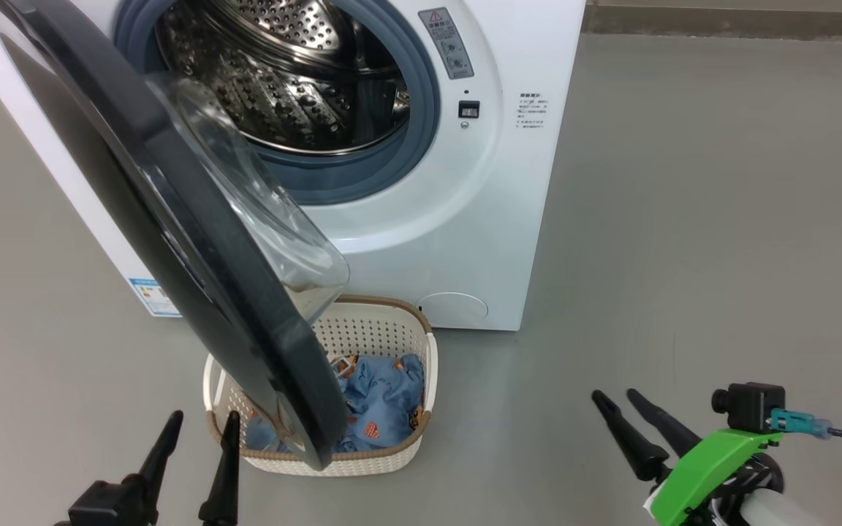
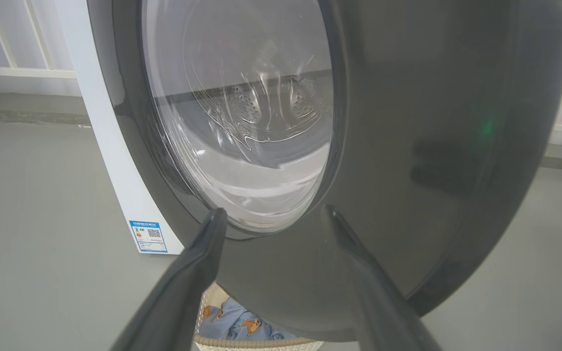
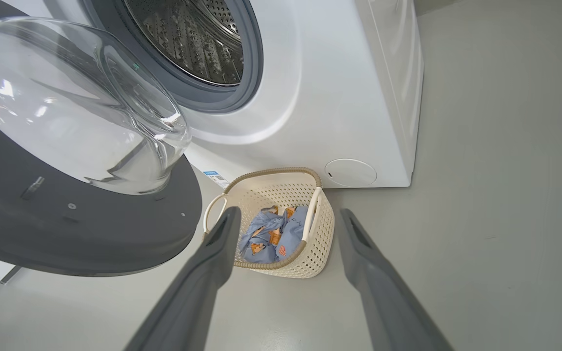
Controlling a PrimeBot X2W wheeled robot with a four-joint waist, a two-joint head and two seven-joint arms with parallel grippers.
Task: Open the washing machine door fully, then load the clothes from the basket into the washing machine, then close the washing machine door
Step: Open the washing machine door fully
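1. The left end effector (image 1: 204, 415) hangs low over the grey floor (image 1: 721, 219), its two dark fingers spread apart and holding nothing.
2. Just ahead of it and slightly to its right stands the washing machine door (image 1: 202, 248), swung out from its hinge side on the left. In the left wrist view the door's glossy black outer face looms straight beyond the fingertips. Whether they touch it cannot be told.
3. The right end effector (image 1: 614, 393) waits well off to the right of the door, fingers also parted and empty, with a green mount (image 1: 706, 460) and a small black camera (image 1: 750, 405) on its wrist.
4. The basket (image 1: 373, 332) sits on the floor between the two end effectors and a little ahead of them, nearer the left one, close in front of the washing machine (image 1: 450, 219). In the right wrist view it appears in the gap between that end effector's fingers.
5. The clothes (image 1: 384, 394) lie crumpled inside the basket, blue fabric with orange figures.
6. The door's lower edge overhangs the basket's left side, and its glass bowl (image 1: 260, 219) bulges toward the machine.
7. Beyond both end effectors the steel drum (image 1: 282, 80) gapes open inside its grey-blue gasket (image 1: 362, 183).
8. A blue label sticker (image 1: 150, 296) shows low on the machine, ahead of the left end effector.
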